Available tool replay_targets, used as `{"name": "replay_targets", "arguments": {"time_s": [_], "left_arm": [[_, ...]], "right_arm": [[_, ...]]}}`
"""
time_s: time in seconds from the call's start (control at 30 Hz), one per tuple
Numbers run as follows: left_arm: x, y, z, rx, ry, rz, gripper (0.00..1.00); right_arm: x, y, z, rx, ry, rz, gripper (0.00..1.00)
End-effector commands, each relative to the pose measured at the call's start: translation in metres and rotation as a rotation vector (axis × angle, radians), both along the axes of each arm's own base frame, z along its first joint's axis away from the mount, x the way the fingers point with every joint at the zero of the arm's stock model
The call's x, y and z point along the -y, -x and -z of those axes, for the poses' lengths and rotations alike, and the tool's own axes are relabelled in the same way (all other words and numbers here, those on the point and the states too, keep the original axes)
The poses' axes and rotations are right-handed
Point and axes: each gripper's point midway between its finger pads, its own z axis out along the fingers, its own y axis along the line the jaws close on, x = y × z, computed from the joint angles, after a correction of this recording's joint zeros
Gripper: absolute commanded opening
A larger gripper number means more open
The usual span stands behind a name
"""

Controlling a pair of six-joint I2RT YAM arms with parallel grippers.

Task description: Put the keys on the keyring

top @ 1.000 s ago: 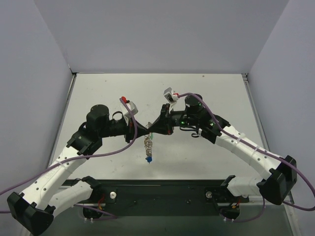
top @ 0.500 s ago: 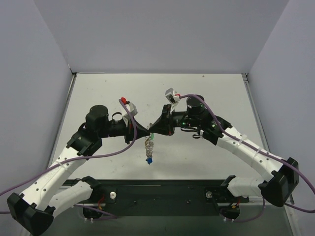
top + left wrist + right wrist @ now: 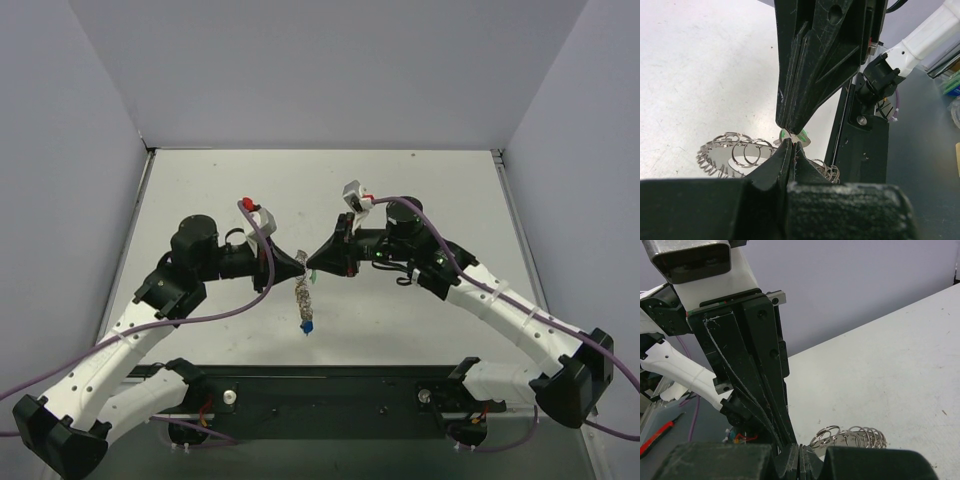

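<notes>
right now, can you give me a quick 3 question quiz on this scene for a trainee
1. True or false: the left hand and the right hand both stand wide open.
2. In the top view, which colour is the key at the lower end of the ring? A red, B blue, C yellow.
3. Fill in: in the left wrist view, a small ___ key head shows where the two hands' tips meet.
Key: 1 false, both are shut, tip to tip. 2 B. 3 green.
</notes>
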Motion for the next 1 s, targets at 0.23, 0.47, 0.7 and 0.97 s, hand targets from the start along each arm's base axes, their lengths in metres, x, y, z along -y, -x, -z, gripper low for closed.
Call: {"name": "replay_targets", "arguments": {"time_s": [0.23,0.47,0.7,0.97], "left_arm": [[0.005,0.024,-0.061,0.175,0.181,0.116,0.00],[0.007,0.025,-0.067,0.179,0.207,0.128,0.00],[0.007,0.027,-0.070,0.179,0.221,0.135,0.00],[0.008,0.031,-0.078,0.190,0.254,0.165,0.00]], "right_arm": [[0.013,-0.012,-0.010,0.053,-0.050,0.058,0.00],[0.016,-0.013,-0.016,0.040,-0.085,0.056,0.44],[0.028,-0.016,-0.032,0.073,-0.135,0.097,0.61],[0.049,-0.011,-0.064,0.155,-0.191,0.092,0.66]]}}
